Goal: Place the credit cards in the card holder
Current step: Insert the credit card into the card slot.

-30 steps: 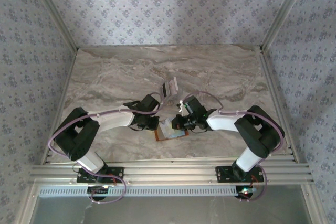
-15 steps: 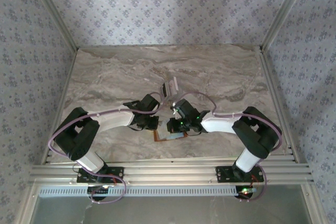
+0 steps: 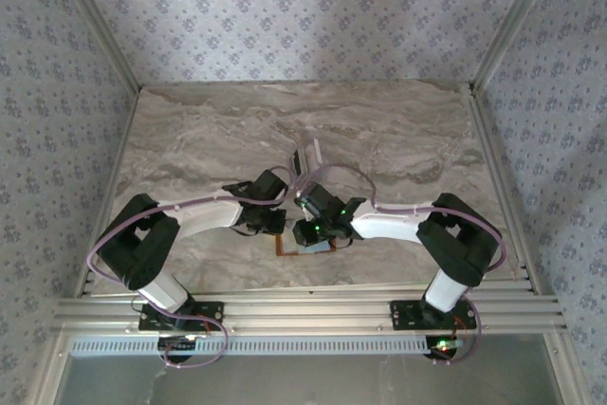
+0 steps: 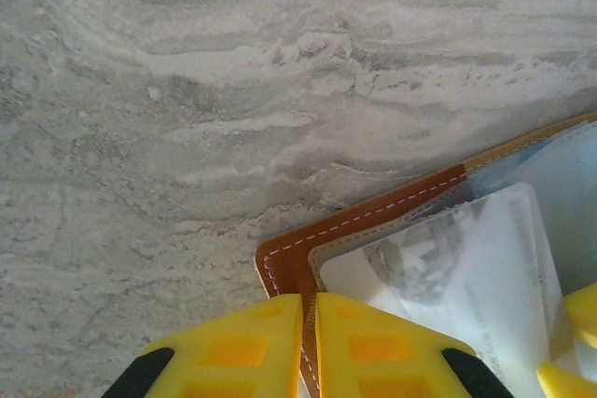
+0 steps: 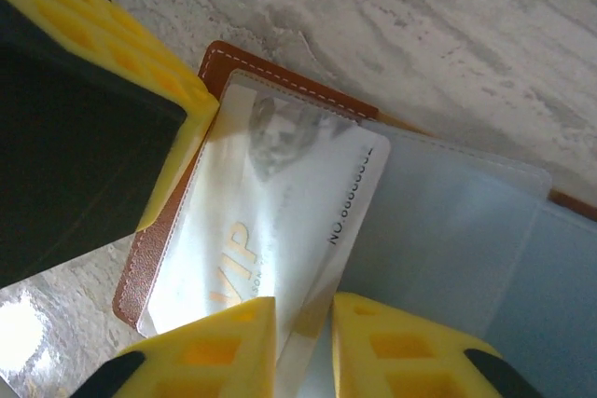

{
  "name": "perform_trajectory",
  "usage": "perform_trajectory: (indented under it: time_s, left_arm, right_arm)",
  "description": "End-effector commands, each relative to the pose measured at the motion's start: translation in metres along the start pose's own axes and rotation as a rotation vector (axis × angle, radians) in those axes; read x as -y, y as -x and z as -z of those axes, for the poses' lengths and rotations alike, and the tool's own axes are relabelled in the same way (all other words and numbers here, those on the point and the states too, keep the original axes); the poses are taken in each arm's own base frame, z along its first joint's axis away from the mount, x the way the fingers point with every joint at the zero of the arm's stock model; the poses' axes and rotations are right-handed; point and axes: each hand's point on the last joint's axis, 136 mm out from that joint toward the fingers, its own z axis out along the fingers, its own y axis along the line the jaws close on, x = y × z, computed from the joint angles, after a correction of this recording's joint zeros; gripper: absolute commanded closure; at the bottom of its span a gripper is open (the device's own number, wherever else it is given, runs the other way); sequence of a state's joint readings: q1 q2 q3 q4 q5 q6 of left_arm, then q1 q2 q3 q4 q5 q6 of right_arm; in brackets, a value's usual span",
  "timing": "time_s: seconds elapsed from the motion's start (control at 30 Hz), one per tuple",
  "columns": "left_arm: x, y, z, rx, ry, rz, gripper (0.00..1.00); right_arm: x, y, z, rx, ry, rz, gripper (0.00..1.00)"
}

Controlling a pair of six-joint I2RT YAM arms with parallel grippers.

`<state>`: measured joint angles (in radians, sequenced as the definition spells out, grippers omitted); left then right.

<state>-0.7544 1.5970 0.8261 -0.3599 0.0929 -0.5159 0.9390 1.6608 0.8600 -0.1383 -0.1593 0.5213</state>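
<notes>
1. Our left claw (image 4: 309,309) pinches the card holder (image 4: 373,216) corner on the worktop (image 4: 187,90); hold firm.
2. Right claw (image 5: 303,309), narrowly parted, seemingly loose, sits over the half-pocketed credit card (image 5: 280,193); we should push squarely inward.

Grey-beige marble-look tabletop (image 3: 190,130), wavy veining all over, darker streaks toward the back, bit of glare near the bottom left corner in the right wrist view. Wallpapered walls (image 3: 285,16) on three sides, pale lilac-grey with a tiny repeating flower print. Silver aluminium posts (image 3: 95,21) slanting up along both back corners. Ribbed aluminium rail (image 3: 303,308) across the near table edge, thin perforated strip (image 3: 285,345) just below it, then a glassy greyish panel (image 3: 285,381) under that
</notes>
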Motion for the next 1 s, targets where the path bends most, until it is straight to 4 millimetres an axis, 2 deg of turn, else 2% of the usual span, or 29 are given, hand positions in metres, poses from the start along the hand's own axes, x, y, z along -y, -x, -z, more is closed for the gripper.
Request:
perform_trajectory:
  time_s: [0.0, 0.33, 0.5, 0.7, 0.83, 0.97]
  left_arm:
    - [0.002, -0.009, -0.010, -0.051, -0.003, -0.010, 0.87]
    - [0.001, -0.009, -0.012, -0.056, 0.000, -0.009, 0.87]
    - [0.001, -0.009, -0.012, -0.056, 0.003, -0.010, 0.87]
    - [0.001, -0.009, -0.013, -0.057, 0.003, -0.012, 0.87]
    - [0.001, -0.009, -0.013, -0.060, 0.004, -0.010, 0.87]
    - [0.001, -0.010, -0.014, -0.062, 0.004, -0.010, 0.87]
  right_arm:
    - [0.007, -0.008, 0.004, -0.047, -0.069, 0.061, 0.71]
    - [0.012, -0.007, 0.015, -0.036, -0.067, 0.059, 0.56]
    - [0.027, -0.010, 0.019, -0.040, -0.119, 0.042, 0.55]
    - [0.040, -0.003, 0.034, -0.004, -0.225, 0.052, 0.64]
    - [0.028, 0.007, 0.045, 0.045, -0.250, 0.088, 0.71]
    - [0.013, 0.011, 0.047, 0.063, -0.234, 0.120, 0.80]
